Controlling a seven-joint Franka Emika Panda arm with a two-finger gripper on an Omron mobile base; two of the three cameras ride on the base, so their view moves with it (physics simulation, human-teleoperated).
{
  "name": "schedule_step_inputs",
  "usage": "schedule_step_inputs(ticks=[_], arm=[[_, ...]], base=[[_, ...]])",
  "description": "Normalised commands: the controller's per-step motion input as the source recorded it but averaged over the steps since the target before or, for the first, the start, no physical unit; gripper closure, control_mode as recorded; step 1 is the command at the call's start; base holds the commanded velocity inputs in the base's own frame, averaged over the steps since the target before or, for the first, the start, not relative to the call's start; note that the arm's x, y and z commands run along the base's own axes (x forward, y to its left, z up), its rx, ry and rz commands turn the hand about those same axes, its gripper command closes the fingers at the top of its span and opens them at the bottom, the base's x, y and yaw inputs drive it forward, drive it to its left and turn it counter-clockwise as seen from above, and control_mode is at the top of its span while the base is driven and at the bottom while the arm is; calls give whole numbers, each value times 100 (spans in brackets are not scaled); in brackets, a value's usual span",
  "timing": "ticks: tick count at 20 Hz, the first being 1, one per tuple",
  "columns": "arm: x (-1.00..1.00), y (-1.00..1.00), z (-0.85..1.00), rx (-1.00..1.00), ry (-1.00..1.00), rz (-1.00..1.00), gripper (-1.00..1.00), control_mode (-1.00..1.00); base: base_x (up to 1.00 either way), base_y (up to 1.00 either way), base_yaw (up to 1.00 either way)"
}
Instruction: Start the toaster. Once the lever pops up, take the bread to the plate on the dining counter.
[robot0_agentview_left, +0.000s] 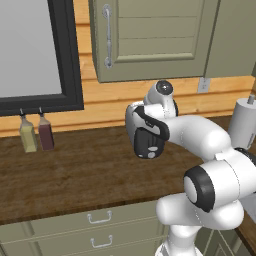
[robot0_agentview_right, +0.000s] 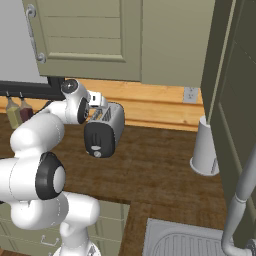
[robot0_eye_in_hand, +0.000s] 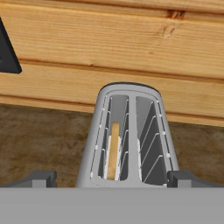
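- Toaster (robot0_agentview_right: 104, 131) stands on the dark wood counter (robot0_agentview_right: 160, 170), well back from that counter's front edge and short of the plank wall (robot0_agentview_right: 150, 107) behind it.
- At the near end, the gripper (robot0_eye_in_hand: 112, 178) sits just above the toaster's near end, its two dark fingertips (robot0_eye_in_hand: 39, 178) spread wide, one either side of the body, with nothing between them.
- From the hand view, the toaster's long axis runs straight away from the hand toward the wall; its far end is rounded.
- Its top carries two long slots side by side; the left one holds the bread (robot0_eye_in_hand: 113, 151), a thin tan slice standing on edge and sunk low between the wire guides, while the right slot shows only wire guides.
- In the right base view the shell is shiny silver with rounded corners, and the black end panel with a pale round knob (robot0_agentview_right: 97, 154) faces the camera; I cannot pick out the lever.
- Bare counter lies open on both sides of the toaster and in front of it.
- Farther right, a white cylinder (robot0_agentview_right: 204, 150) stands well apart, near a tall cabinet side (robot0_agentview_right: 235, 110).
- To the left, two bottles (robot0_agentview_left: 36, 134) stand against the wall below a dark-framed window (robot0_agentview_left: 70, 60), also well apart.
- Overhead, wall cabinets (robot0_agentview_right: 125, 40) hang above the toaster, closing off the room above.
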Motion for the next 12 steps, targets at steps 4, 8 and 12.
schedule_step_inputs(ticks=[4,8,12], arm=[[0,0,0,0,0,0,-100,-100],[0,0,0,0,0,0,-100,-100],[0,0,0,0,0,0,-100,-100]], base=[[0,0,0],[0,0,0],[0,0,0]])
